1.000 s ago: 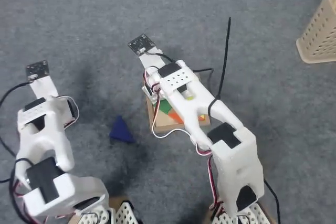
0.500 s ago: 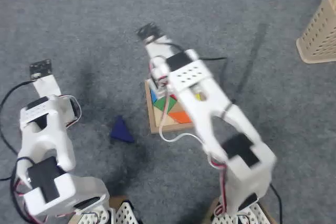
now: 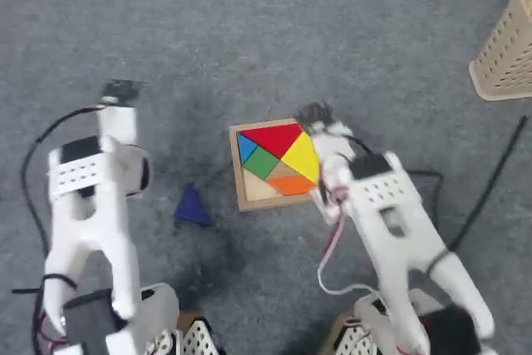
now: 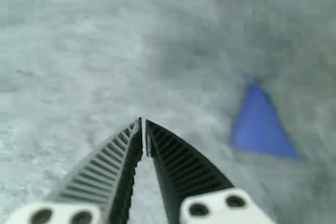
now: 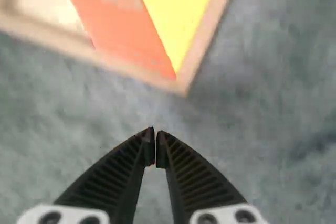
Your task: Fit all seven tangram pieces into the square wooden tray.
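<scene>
Grey surface (image 4: 79, 35) lies under the left gripper (image 4: 143, 125), which we find clenched and empty. The loose blue triangle (image 4: 260, 124) lies flat near its tips, apart from them. We find the right gripper (image 5: 155, 134) likewise clenched and empty, just outside a corner of the wooden tray (image 5: 210, 30). The tray holds a red piece (image 3: 274, 135), a yellow piece (image 3: 301, 154), a green piece (image 3: 262, 162) and an orange piece (image 3: 293, 184).

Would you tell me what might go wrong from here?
The left hand is shut beside the blue triangle; lowered like that, it would likely push the flat piece rather than grip it. The right hand, also shut, sits close to the tray corner, so a swing might knock the tray askew.
</scene>
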Robot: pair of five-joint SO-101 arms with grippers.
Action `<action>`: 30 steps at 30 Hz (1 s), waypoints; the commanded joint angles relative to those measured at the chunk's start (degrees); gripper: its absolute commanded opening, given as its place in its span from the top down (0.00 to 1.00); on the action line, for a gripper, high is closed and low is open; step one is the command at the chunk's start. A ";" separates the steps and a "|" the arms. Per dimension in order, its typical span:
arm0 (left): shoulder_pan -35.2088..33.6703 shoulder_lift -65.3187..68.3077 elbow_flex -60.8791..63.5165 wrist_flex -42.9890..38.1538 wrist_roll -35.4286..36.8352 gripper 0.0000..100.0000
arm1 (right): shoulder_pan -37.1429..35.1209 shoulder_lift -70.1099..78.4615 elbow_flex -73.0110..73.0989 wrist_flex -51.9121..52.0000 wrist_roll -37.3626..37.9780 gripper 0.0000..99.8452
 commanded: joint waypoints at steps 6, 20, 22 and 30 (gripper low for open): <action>11.52 2.55 -3.03 6.51 -0.18 0.81 | 12.35 -14.99 16.62 -3.38 10.73 0.99; 12.66 26.99 -11.74 5.71 22.33 0.78 | 18.95 -33.71 32.70 -8.31 16.88 0.99; 13.27 30.77 -13.41 5.71 22.42 0.78 | 18.95 -35.38 33.41 -8.22 16.88 0.99; 13.71 34.64 -17.63 7.30 21.98 0.82 | 18.86 -38.20 34.46 -7.69 16.62 0.99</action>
